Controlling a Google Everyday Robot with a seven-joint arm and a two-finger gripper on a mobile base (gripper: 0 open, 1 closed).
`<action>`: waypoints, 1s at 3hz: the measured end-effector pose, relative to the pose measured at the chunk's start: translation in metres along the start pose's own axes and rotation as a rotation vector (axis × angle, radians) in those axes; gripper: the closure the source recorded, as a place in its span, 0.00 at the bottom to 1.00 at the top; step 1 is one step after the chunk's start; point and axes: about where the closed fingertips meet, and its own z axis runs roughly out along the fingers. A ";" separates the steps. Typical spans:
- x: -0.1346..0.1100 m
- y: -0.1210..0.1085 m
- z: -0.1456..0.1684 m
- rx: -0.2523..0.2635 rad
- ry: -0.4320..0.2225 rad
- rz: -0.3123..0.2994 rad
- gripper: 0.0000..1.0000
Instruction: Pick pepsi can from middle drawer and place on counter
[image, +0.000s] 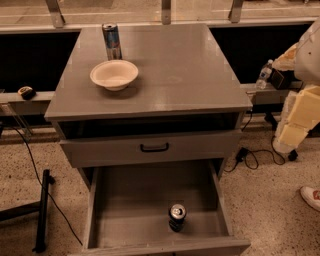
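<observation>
The pepsi can (177, 217), short and dark with a silver top, stands upright near the front of the middle drawer (135, 197). That drawer is pulled wide open and holds nothing else. The counter (180, 75) is the grey top of the cabinet above it. Cream-coloured segments of my arm (300, 117) show at the right edge, beside the cabinet and well away from the can. The gripper itself is in view there too.
A white bowl (114, 74) and a taller slim silver-and-blue can (111, 41) stand on the counter's back left. A drawer front with a black handle (154, 147) sits above the open drawer. Cables (255, 157), a water bottle (263, 75) and a shoe (311, 196) are on the right.
</observation>
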 end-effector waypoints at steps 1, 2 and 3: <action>0.000 0.000 0.000 0.004 -0.003 -0.001 0.00; 0.002 0.000 0.018 -0.001 -0.099 -0.013 0.00; 0.020 0.018 0.081 -0.046 -0.257 0.019 0.00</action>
